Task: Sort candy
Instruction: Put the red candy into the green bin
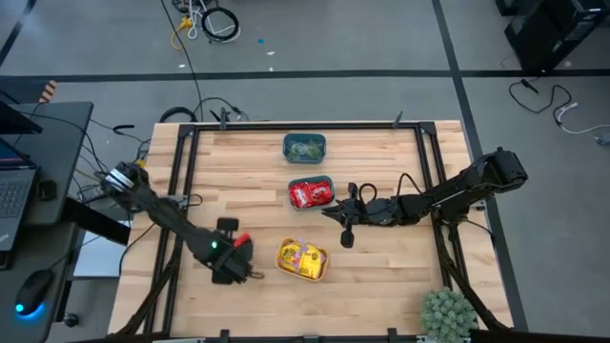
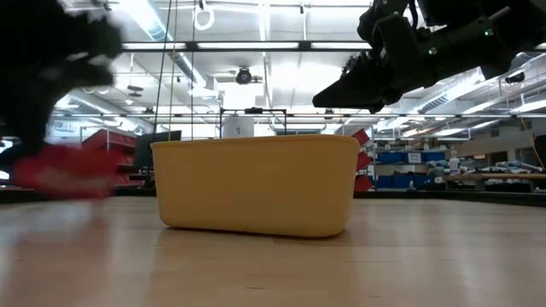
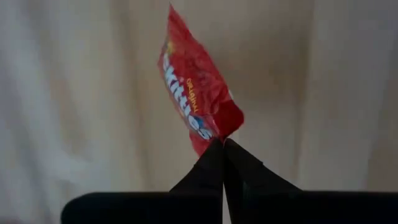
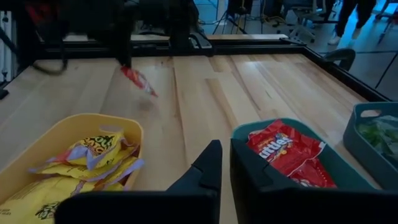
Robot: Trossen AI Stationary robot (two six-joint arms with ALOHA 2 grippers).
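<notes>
A red candy packet (image 3: 196,93) is in my left gripper (image 3: 222,142), which is shut on it above the wood near the table's front left. The high view shows this gripper (image 1: 238,248) left of the yellow bin (image 1: 302,259), which holds yellow candy packets (image 4: 93,155). My right gripper (image 4: 225,155) is shut and holds nothing. It hovers between the yellow bin and a teal bin (image 1: 311,192) that holds red candy packets (image 4: 283,149). My left gripper pinches one end of the red packet (image 3: 214,132) between its two fingertips. The fingers come from above, pointing down. The packet (image 4: 138,79) hangs slanting below them, clear of the table, with its shadow on the wood beneath.
A second teal bin (image 1: 304,147) with green candy stands at the table's far middle. A black frame (image 1: 181,171) runs round the tabletop. A plant (image 1: 448,312) sits at the near right corner. Bare wood lies between the left gripper and the bins.
</notes>
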